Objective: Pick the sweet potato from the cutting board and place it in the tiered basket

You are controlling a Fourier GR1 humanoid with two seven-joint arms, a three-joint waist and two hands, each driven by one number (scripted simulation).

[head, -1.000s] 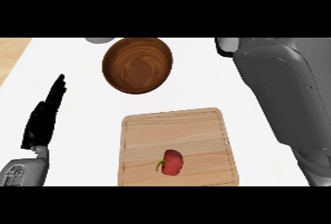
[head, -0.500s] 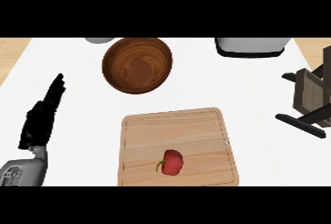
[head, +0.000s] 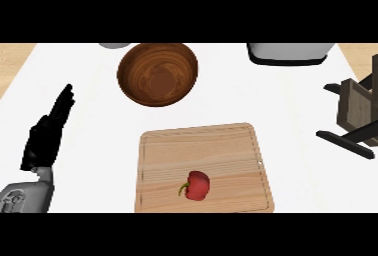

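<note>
No text, label, brand, number or sign can be read anywhere in the head view.
</note>
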